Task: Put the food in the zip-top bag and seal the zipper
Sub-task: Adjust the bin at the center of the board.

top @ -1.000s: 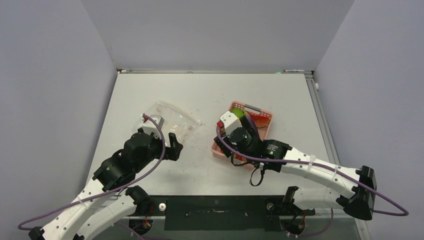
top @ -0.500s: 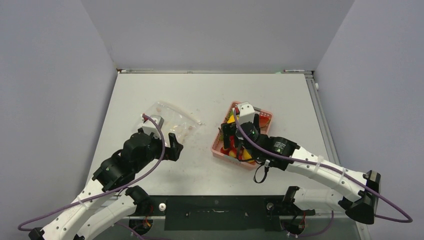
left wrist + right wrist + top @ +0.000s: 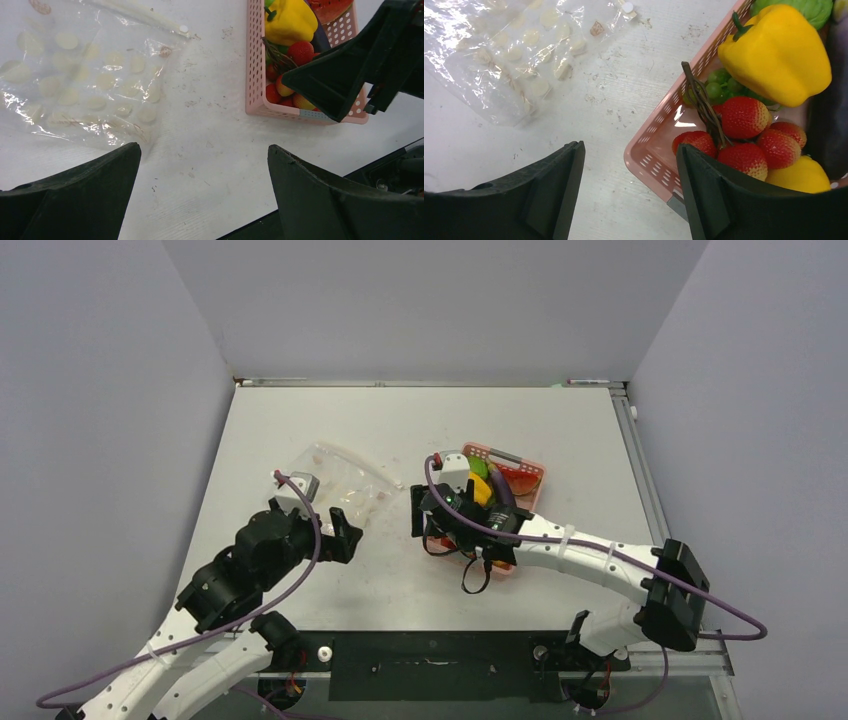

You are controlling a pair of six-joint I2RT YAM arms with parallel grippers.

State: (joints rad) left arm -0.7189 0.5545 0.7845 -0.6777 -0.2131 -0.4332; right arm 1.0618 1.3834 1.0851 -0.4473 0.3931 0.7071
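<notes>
The clear zip-top bag (image 3: 340, 480) lies flat on the table, polka-dotted part showing in the left wrist view (image 3: 75, 85) and the right wrist view (image 3: 509, 55). Its zipper (image 3: 140, 12) runs along the far edge. The food sits in the pink basket (image 3: 649, 150): yellow pepper (image 3: 779, 50), red strawberries (image 3: 744, 117), green grapes (image 3: 716, 82), lemon (image 3: 804, 175), eggplant (image 3: 831, 100), green round fruit (image 3: 809, 7). My right gripper (image 3: 630, 146) is open and empty, straddling the basket's left wall. My left gripper (image 3: 202, 147) is open and empty, above bare table beside the bag's near corner.
The pink basket (image 3: 520, 462) stands right of the bag, with a strip of table between them. My right gripper's finger (image 3: 345, 75) hangs over the basket in the left wrist view. Grey walls enclose the table on three sides.
My right gripper has swung from over the basket's middle to its left wall, toward the bag. My left arm has shifted slightly. Nothing was picked up.
</notes>
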